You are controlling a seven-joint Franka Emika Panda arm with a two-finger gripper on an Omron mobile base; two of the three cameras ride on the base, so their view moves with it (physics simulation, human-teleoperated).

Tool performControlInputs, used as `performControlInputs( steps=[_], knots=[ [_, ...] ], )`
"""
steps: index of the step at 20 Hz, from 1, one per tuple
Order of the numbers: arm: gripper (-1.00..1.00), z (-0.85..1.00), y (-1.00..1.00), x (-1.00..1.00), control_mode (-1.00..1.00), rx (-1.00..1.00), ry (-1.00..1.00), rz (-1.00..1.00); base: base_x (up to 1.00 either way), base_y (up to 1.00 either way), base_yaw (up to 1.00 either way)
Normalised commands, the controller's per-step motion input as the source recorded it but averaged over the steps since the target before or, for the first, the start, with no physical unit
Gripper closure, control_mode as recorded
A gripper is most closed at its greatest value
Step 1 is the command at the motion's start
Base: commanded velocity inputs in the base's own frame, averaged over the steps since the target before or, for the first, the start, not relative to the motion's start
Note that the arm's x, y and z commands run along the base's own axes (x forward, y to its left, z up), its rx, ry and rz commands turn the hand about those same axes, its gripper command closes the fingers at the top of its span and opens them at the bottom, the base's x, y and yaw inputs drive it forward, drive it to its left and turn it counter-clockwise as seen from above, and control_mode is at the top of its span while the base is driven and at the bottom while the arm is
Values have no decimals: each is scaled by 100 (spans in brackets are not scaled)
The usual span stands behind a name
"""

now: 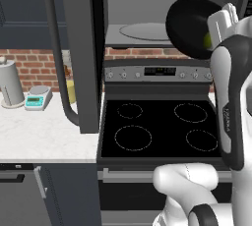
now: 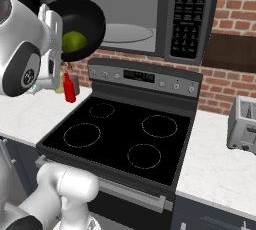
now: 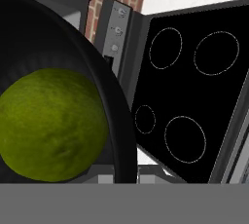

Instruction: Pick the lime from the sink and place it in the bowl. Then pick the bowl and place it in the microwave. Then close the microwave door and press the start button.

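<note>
Lime [image 3: 51,123] is right up against the hand camera, sitting inside the black bowl [image 3: 114,116], so step one looks done. Fingers are narrow and seem clamped on the bowl's rim, though the actual contact is hidden. Bowl is held high above the stove [image 1: 160,127], badly tilted, just in front of the open microwave [image 2: 150,14] cavity, with the microwave door [image 1: 81,48] swung out over the left worktop [image 1: 44,131] edge. My guess for doing this well: level the bowl first so the lime doesn't roll out, then slide it straight onto the turntable [image 1: 145,31] and clear the cavity lip.
</note>
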Motion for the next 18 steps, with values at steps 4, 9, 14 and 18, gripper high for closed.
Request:
performControlInputs(
  steps=[4, 9, 14, 18],
  knots=[
    [100, 0, 0, 58, -100, 0, 0, 2, 0, 0, 0],
    [100, 0, 0, 55, -100, 0, 0, 2, 0, 0, 0],
    [100, 0, -1, 48, -100, 0, 0, 1, 0, 0, 0],
    [100, 0, -8, 38, -100, 0, 0, 0, 0, 0, 0]
  ],
)
